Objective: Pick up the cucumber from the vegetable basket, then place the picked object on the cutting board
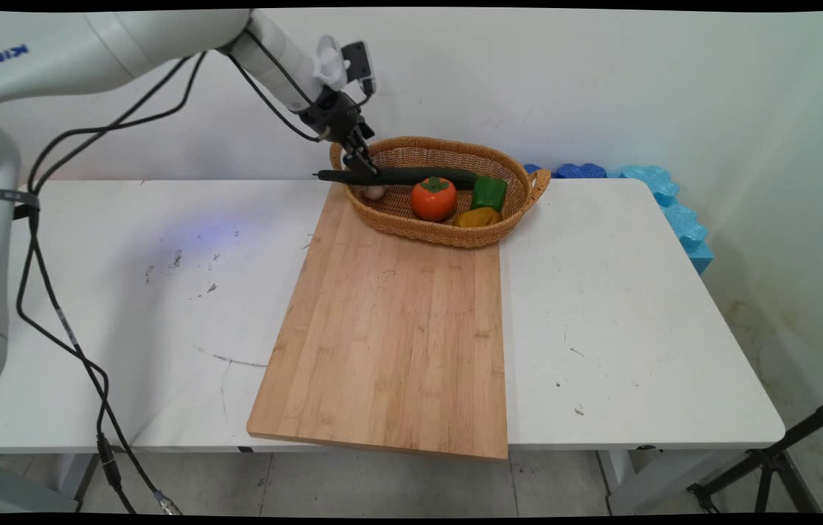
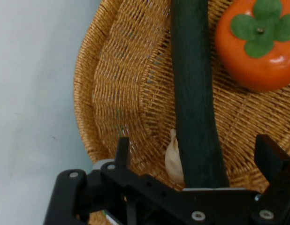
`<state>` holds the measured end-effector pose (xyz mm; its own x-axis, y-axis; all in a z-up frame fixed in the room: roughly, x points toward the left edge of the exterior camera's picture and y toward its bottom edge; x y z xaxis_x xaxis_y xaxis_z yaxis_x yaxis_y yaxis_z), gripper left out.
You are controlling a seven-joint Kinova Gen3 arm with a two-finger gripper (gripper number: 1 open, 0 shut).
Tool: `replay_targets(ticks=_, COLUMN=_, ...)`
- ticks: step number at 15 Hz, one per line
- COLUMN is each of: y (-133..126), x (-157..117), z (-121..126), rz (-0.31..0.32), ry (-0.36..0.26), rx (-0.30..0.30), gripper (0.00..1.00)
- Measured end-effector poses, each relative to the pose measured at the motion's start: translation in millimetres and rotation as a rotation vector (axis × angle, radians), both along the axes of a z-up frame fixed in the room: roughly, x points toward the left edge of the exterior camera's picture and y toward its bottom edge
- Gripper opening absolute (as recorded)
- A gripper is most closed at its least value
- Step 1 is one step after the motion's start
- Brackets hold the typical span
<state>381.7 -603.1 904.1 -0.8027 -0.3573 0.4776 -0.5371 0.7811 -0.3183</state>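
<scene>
Open around one end of the long dark-green cucumber (image 1: pixel 411 176) over the oval wicker basket's (image 1: pixel 506 227) left rim, the black claw (image 1: pixel 361 166) (if clamped off-centre) risks it tilting and slipping.

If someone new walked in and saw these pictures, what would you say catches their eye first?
Most likely the gripper at the left end of the wicker basket, its jaws on either side of a long dark cucumber that sticks out over the rim. Next, the bright orange persimmon in the basket's middle, with a green pepper to its right. The basket sits on the far end of a large wooden cutting board.
</scene>
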Motion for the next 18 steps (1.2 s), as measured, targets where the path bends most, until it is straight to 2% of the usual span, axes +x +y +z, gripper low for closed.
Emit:
replay_targets(ticks=6, y=-22, x=-15, z=-25, rz=-0.001, ry=-0.025, rx=0.011, gripper=1.00)
replay_targets(ticks=13, y=-34, x=-25, z=-41, rz=-0.010, ry=-0.046, rx=0.018, gripper=1.00)
replay_targets(ticks=14, y=-35, x=-26, z=-43, rz=-0.011, ry=-0.048, rx=0.018, gripper=0.00)
replay_targets(ticks=18, y=-36, x=-30, z=-47, rz=-0.013, ry=-0.050, rx=0.022, gripper=0.00)
